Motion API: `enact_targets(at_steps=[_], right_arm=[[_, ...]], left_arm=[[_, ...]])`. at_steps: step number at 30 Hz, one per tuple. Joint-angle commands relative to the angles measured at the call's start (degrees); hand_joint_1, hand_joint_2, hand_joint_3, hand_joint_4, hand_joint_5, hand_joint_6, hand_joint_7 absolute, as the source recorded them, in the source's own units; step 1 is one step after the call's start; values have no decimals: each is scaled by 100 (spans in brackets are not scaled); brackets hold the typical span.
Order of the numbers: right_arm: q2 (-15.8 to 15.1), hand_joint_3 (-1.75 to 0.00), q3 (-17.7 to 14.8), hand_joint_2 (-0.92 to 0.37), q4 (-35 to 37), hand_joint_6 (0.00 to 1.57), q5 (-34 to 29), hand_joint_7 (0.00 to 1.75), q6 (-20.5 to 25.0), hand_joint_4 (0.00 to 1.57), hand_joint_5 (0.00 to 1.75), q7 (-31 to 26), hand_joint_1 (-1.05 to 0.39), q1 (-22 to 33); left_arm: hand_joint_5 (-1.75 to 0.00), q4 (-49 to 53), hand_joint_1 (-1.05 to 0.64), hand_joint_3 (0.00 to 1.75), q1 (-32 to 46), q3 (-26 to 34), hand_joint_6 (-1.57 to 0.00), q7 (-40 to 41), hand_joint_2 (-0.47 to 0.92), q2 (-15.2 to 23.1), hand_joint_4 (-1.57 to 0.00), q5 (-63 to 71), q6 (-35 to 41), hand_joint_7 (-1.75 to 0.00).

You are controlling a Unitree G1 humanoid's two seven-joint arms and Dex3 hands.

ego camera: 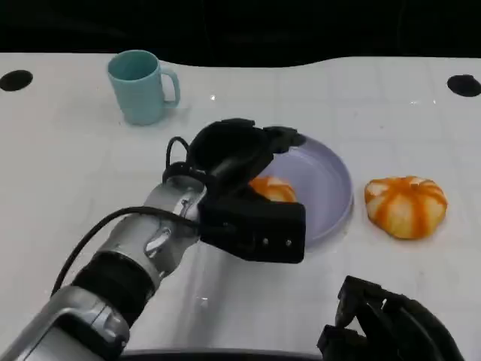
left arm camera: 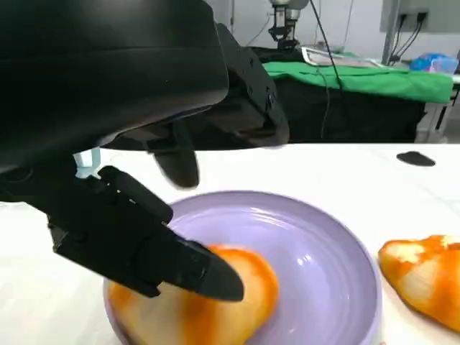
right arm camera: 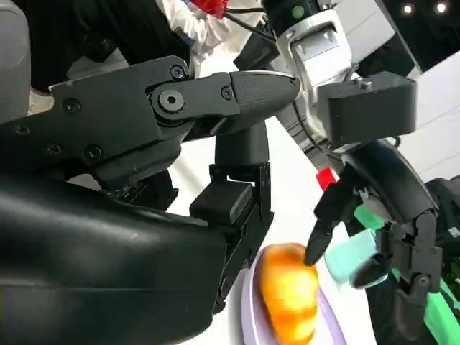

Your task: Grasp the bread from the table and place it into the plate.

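An orange-and-white bread (ego camera: 275, 188) lies in the lavender plate (ego camera: 331, 180), on its near left side. My left hand (ego camera: 239, 154) hovers over that side of the plate with fingers spread. In the left wrist view a lower finger (left arm camera: 194, 269) lies against the bread (left arm camera: 187, 316), while the upper fingers stand well above it, over the plate (left arm camera: 323, 251). A second bread (ego camera: 406, 206) sits on the table to the right of the plate. At the lower right my right hand (ego camera: 383, 323) is held above the table, holding nothing. The right wrist view shows the bread (right arm camera: 289, 302) below the left hand (right arm camera: 392, 215).
A teal mug (ego camera: 143, 86) stands at the back left of the white table. Two dark round holes (ego camera: 15, 80) (ego camera: 463, 85) mark the far corners. A black block on my left forearm (ego camera: 255, 229) hangs just before the plate's near rim.
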Motion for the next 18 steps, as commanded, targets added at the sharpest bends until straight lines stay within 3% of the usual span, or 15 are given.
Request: enact_targets(at_steps=[1,8,12,14,16,18], right_arm=[[-58,-22,-48,-92,-22,75,-7,141,-44,87,161,-19,-74,18],[-55,-20,-86,-92,8,76,31,141,-15,87,162,-13,-74,3],[-62,-21,-87,-92,-33,76,18,141,10,87,162,-43,-74,17],[-78,-22,-89,-92,-38,76,12,141,8,87,162,-35,-74,19],[-67,-22,-106,-92,-21,75,54,141,11,87,162,-8,-73,20],[-54,-22,-111,-92,-14,75,67,142,4,87,162,0,-72,22]], left_arm=[[-48,-446,-71,21,155,-21,-18,-352,92,251,-8,-35,154,0],[-46,-1110,-69,22,637,168,-23,-533,92,525,-21,-244,113,-2],[-48,-1335,-66,20,932,357,-32,-347,92,622,-32,-504,-192,-6],[-53,-1499,-61,17,1318,757,-41,-265,92,504,-41,-1185,-579,-10],[-83,-1636,-57,15,1652,1083,-57,-225,92,404,-49,-1763,-904,-15],[-109,-1738,-54,14,1879,1314,-64,-380,92,305,-47,-2294,-1102,-22]])
